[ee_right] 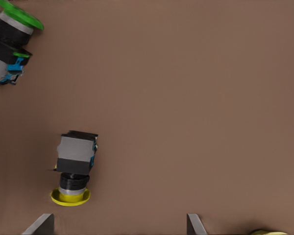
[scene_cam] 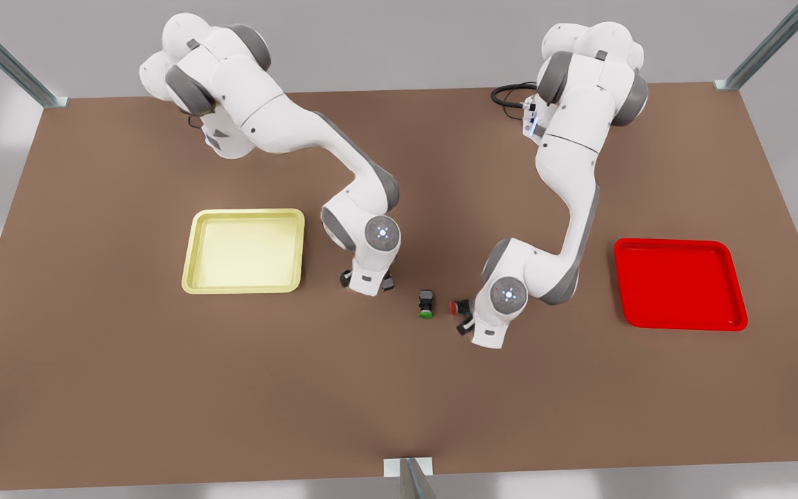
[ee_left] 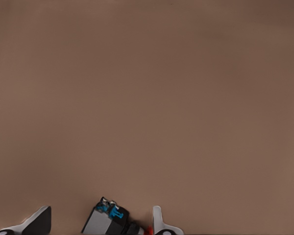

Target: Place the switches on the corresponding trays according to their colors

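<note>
The red-capped switch (scene_cam: 459, 307) lies on its side on the brown table; in the left wrist view its grey body (ee_left: 108, 221) sits between the spread fingers of my left gripper (ee_left: 101, 211), which is open and low over it (scene_cam: 467, 321). The yellow-capped switch (ee_right: 74, 164) lies on its side just ahead of my open right gripper (ee_right: 117, 219), off toward one finger. That gripper (scene_cam: 368, 281) hangs beside the pale yellow tray (scene_cam: 199, 277). The red tray (scene_cam: 676, 284) lies at the front view's right. The arm hides the yellow switch in the front view.
A green-capped switch (scene_cam: 426, 305) (ee_right: 12, 36) lies on its side between the two grippers. Metal frame posts stand at the table's far corners, and a bracket (scene_cam: 409, 471) sits at the near edge. Both trays hold nothing.
</note>
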Robot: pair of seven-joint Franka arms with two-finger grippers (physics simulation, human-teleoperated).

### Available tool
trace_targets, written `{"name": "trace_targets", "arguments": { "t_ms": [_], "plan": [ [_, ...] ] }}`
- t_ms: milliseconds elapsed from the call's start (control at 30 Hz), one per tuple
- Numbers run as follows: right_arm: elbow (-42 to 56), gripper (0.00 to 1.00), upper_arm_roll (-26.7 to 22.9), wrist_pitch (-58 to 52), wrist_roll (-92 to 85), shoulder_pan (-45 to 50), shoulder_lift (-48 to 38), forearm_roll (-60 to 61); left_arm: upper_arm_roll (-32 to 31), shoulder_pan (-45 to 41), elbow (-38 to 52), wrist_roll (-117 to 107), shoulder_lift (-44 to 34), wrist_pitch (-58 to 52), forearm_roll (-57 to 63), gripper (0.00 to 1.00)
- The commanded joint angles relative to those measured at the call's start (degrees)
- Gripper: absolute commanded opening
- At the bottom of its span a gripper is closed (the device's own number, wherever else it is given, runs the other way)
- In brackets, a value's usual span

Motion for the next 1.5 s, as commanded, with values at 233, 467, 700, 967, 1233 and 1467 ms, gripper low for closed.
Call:
{"name": "trace_targets", "arguments": {
  "t_ms": [233,467,700,967,1233,1467],
  "plan": [
    [-7.8,1.0,-2.7,22.4,39.5,2.7,0.1,-0.5,1.0,-3.1,-3.3,-126.8,-0.8,15.1,3.9,1.0],
    [-9.6,1.0,-3.4,22.5,23.4,5.1,0.2,-0.4,1.0,-3.4,-8.1,-123.7,-1.9,14.3,4.5,1.0],
    [-9.5,1.0,-3.5,22.8,22.0,5.2,2.8,-0.5,0.2,-3.3,-11.3,-95.8,-4.2,10.9,4.7,1.0],
    [-9.1,0.99,-3.6,22.9,17.6,5.2,4.4,-0.3,0.1,-2.2,-11.4,-63.4,-2.8,13.1,4.3,1.0],
    [-8.6,0.63,-3.8,22.8,18.2,5.2,4.2,0.3,-0.6,-2.2,-12.1,-53.1,-1.8,14.6,4.1,1.0],
    [-8.6,0.47,-3.8,22.7,18.3,5.1,4.0,0.4,-0.6,-1.7,-13.2,-52.7,-1.2,14.6,4.1,1.0]
  ]
}}
